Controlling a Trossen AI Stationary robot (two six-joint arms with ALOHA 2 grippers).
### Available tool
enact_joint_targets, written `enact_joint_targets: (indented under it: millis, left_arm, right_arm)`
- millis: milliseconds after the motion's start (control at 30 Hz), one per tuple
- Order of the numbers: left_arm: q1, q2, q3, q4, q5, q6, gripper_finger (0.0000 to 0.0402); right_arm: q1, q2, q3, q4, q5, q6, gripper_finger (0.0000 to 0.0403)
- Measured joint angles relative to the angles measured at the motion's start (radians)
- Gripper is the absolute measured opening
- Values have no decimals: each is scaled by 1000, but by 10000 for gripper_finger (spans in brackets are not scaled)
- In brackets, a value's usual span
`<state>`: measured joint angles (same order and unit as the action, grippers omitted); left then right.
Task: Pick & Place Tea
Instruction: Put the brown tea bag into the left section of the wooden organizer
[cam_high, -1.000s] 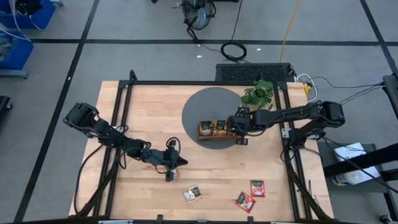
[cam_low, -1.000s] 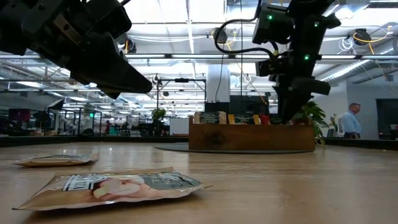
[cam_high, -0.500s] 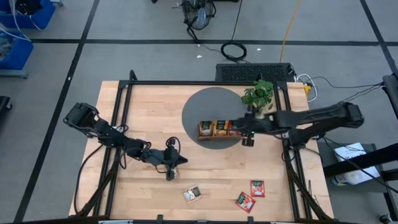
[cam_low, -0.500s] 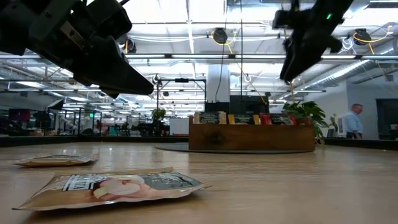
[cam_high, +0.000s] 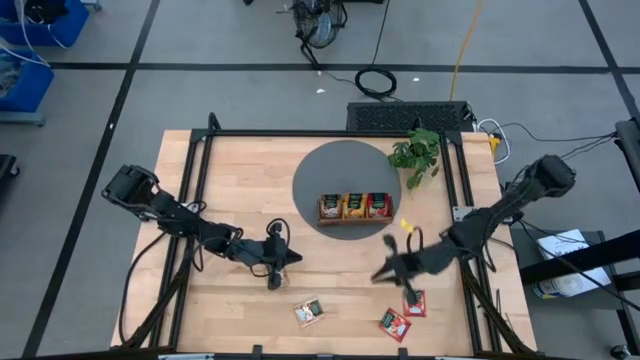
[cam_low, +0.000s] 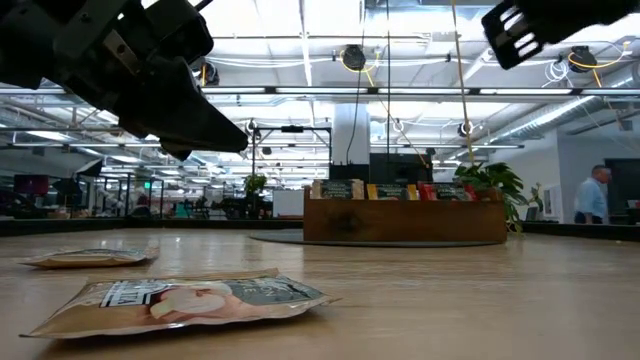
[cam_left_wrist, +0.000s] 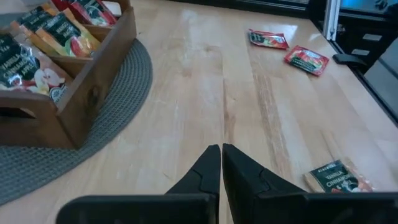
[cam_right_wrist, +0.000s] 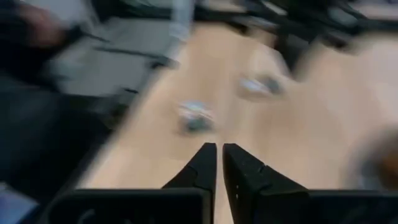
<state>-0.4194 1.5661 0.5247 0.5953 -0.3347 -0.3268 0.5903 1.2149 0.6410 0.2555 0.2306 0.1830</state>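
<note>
Pale wood covers the counter (cam_high: 330, 255), and on its left side the left gripper (cam_high: 276, 262) hangs low with its fingers pressed together and nothing between them. Just in front of it lies a beige tea sachet (cam_high: 310, 312), flat on the wood. Further along, in the middle of the counter, the wooden tray (cam_high: 354, 208) sits on a round grey mat (cam_high: 345, 172) — its three little rooms already hold tea packets standing on edge. Next comes the right gripper (cam_high: 385, 271), out over the bare wood between the tray and two red tea sachets (cam_high: 405, 312); its fingers are close together too, and they carry nothing. The green plant (cam_high: 416, 152) stands at the far edge, near the tray. Four sachets are left to pick up, so the job looks mostly done. What could go wrong? The sachets are thin and lie flat — fingers this narrow would slide over one or push it along instead of lifting it. The two red ones lie near each other, so a grab could bump the second one away.
</note>
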Motion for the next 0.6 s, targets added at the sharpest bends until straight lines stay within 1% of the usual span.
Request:
enact_joint_targets:
  millis: [100,200,267,333,600]
  left_arm:
    - [0,0,0,0,0,-8,21]
    - [-2,0,0,-3,1,-13,21]
    - [-2,0,0,-15,14,-14,21]
    - [-2,0,0,-34,18,-12,21]
    - [-7,13,0,-73,19,-23,21]
  right_arm:
    - [41,83,-70,226,3,-62,26]
    - [48,153,-106,342,3,-131,23]
    - [46,193,-122,379,3,-195,20]
    - [37,226,-128,379,2,-229,16]
    - [-7,308,-128,447,2,-247,1]
